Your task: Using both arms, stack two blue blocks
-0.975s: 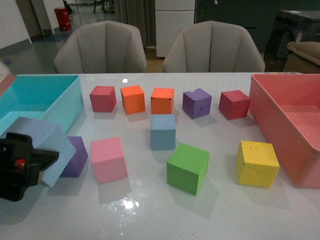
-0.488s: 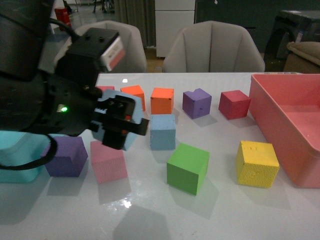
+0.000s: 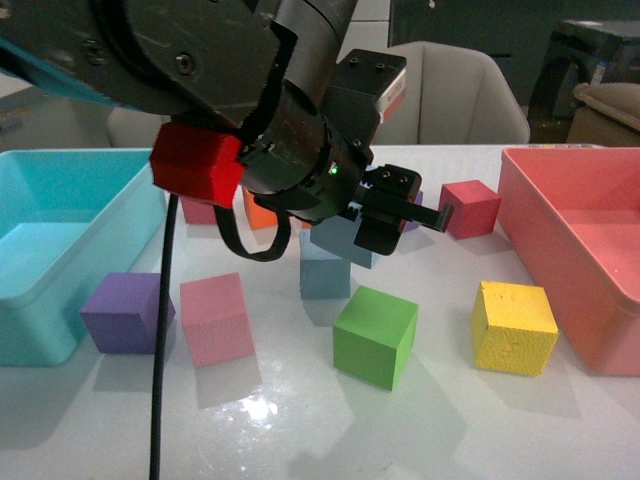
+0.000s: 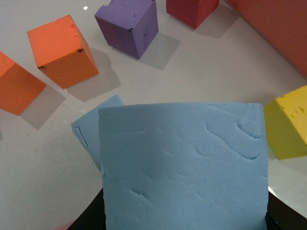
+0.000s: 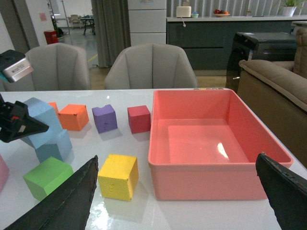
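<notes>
My left gripper (image 3: pixel 385 215) is shut on a pale blue block (image 3: pixel 343 242) and holds it tilted, just above the second blue block (image 3: pixel 322 280), which stands on the white table. In the left wrist view the held block (image 4: pixel 182 167) fills the lower middle of the picture and a corner of the lower block (image 4: pixel 91 128) peeks out beneath it. The right wrist view shows the held block (image 5: pixel 41 112) against the top of the lower one (image 5: pixel 53 146); whether they touch I cannot tell. My right gripper (image 5: pixel 175 196) is open and empty, high over the table's near right side, out of the front view.
A green cube (image 3: pixel 375 335) and a yellow cube (image 3: pixel 513 327) stand in front. A pink cube (image 3: pixel 215 318) and a purple cube (image 3: pixel 125 312) stand to the left. The turquoise bin (image 3: pixel 60 200) is at far left, the pink bin (image 3: pixel 570 230) at right. Orange (image 4: pixel 62 50), purple and red cubes line the back.
My left arm has swung from the table's left edge to the right with the blue block, which now hangs over the second blue block.
</notes>
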Controlling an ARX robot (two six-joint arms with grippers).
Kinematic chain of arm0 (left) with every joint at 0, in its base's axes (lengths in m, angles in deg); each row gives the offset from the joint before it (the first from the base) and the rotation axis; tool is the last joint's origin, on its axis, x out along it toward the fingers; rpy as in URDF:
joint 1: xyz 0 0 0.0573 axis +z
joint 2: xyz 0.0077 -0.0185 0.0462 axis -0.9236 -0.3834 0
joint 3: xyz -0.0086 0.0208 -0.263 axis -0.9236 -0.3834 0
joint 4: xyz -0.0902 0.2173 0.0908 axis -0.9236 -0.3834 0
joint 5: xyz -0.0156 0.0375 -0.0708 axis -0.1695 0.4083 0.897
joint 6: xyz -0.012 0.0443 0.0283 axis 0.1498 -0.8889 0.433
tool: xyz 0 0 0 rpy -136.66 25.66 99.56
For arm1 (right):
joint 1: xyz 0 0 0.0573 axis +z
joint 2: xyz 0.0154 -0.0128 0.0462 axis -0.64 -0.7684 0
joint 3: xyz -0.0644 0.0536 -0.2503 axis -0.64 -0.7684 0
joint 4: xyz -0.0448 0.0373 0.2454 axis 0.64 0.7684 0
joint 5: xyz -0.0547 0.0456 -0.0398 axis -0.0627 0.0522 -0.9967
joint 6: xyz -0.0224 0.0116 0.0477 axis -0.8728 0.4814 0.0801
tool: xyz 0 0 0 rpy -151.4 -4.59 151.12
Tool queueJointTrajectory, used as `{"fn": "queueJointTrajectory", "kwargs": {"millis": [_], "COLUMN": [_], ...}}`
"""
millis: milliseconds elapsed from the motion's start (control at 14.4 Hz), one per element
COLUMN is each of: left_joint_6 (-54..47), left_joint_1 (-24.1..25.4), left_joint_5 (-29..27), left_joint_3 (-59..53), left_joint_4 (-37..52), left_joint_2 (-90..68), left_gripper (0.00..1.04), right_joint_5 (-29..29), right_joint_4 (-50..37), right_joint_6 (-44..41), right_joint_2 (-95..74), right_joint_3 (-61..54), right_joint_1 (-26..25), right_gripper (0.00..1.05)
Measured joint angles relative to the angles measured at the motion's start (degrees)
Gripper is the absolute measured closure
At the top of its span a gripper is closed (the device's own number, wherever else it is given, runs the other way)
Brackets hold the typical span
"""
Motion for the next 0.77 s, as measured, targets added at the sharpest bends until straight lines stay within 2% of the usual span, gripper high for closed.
{"fn": "queueJointTrajectory", "kwargs": {"millis": [279,418,766], "left_joint_6": [-0.2,0.9,4.7], "left_joint_1": [1.2,3.8,6.4], "left_joint_5": [-2.3,-2.8,-0.9], "left_joint_3": [9.9,16.3,19.3], "left_joint_4": [-4.4,-8.1,-10.0], "left_joint_2": [-8.6,-13.7,-15.5], "left_gripper": [0.55,0.55,0.55], "right_joint_5": [0.0,0.0,0.0], "right_joint_4": [0.0,0.0,0.0], "right_joint_6": [0.0,0.0,0.0], "right_joint_2": [0.0,0.0,0.0], "right_joint_3": [0.0,0.0,0.0], "right_joint_1": [0.0,0.0,0.0], "right_gripper": [0.06,0.06,0.06]}}
